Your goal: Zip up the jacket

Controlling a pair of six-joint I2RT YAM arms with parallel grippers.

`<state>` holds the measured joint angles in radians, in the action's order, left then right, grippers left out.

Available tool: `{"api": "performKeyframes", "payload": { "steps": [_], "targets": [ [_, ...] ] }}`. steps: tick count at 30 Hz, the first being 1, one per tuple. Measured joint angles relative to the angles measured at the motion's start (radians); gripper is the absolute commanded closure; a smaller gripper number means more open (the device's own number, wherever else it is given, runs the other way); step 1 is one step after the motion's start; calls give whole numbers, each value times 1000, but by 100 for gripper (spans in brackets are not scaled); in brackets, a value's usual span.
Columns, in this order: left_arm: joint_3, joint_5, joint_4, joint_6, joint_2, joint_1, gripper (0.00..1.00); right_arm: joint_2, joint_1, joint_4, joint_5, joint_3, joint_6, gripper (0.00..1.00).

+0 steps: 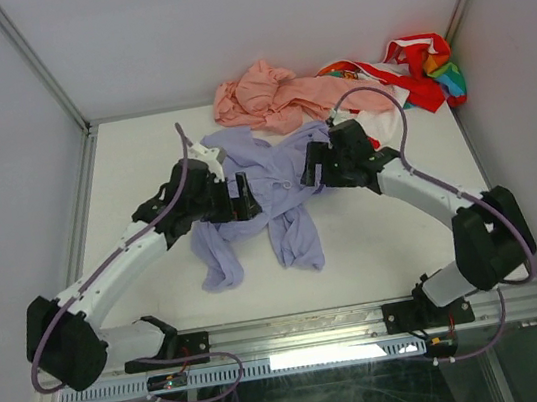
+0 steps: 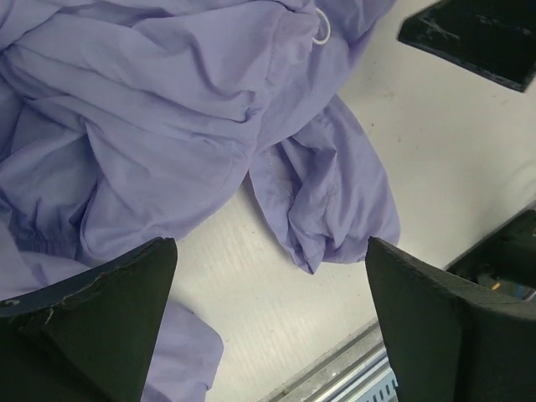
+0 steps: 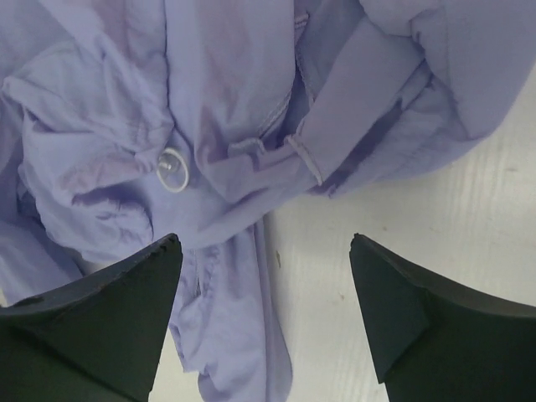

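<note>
Jacket [image 1: 265, 191] heaped in the middle of the surface [image 1: 124, 182], between left end effector [image 2: 272, 327] and right end effector [image 3: 268, 310], both with fingers spread apart, holding nothing. Likely trouble: pinching a loose fold rather than the zipper edge, with the front bunched and only a small white ring [image 3: 173, 167] exposed; or dragging the whole heap. Long axis seemingly far-to-near; hood end probably away, two limp ends toward the bases.
</note>
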<state>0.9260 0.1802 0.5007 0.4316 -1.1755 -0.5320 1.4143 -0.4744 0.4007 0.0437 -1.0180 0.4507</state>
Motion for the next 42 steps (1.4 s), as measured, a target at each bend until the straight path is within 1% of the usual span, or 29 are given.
{"api": "performKeyframes", "payload": {
  "steps": [3,4,5,6,7,8,9,10,11,15,19,22,23,24,26,28,30,32,34,37,39,42],
  "targets": [
    [65,-72,0,-7,-114,-66,1,109,2,-111,11,9,73,16],
    [89,-100,-1,-11,-147,-83,1,149,2,-151,15,9,97,17],
    [113,-126,0,-18,-175,-97,1,188,3,-192,18,9,120,22],
    [138,-151,-4,-24,-205,-107,1,220,4,-224,19,9,136,34],
    [163,-169,-7,-28,-234,-115,1,251,4,-255,22,9,150,60],
    [183,-184,-14,-31,-263,-120,1,278,5,-276,23,7,159,76],
    [200,-198,-19,-32,-287,-124,1,300,6,-286,25,3,157,88],
    [212,-208,-29,-32,-314,-124,1,325,8,-285,28,-10,159,96],
    [218,-214,-32,-32,-331,-124,1,346,11,-278,32,-30,159,100],
    [224,-250,-28,-31,-371,-122,1,351,19,-206,23,-140,81,100],
    [224,-258,-29,-29,-349,-104,1,310,20,-71,-32,-352,-66,100],
    [224,-246,-29,-26,-289,-62,1,288,19,43,-70,-594,-184,100],
    [224,-239,-29,-25,-263,-43,1,286,19,97,-83,-745,-238,100],
    [224,-227,-30,-23,-226,-19,1,286,19,103,-84,-789,-254,100],
    [224,-205,-31,-20,-153,27,1,307,8,208,-96,-1032,-320,100],
    [224,-195,-30,-19,-82,64,1,328,-14,262,-120,-1250,-376,100],
    [229,-187,-27,-19,-16,91,1,321,-63,282,-138,-1381,-417,100],
    [232,-179,-18,-19,37,100,1,274,-126,282,-144,-1381,-436,100],
    [232,-178,1,-19,85,100,1,209,-186,271,-135,-1286,-437,100],
    [217,-179,32,-19,154,100,1,122,-247,246,-101,-1065,-408,100],
    [188,-179,48,-18,198,100,1,95,-267,231,-89,-921,-378,100],
    [128,-176,64,-8,241,100,1,67,-288,210,-118,-684,-317,100]
  ]
}}
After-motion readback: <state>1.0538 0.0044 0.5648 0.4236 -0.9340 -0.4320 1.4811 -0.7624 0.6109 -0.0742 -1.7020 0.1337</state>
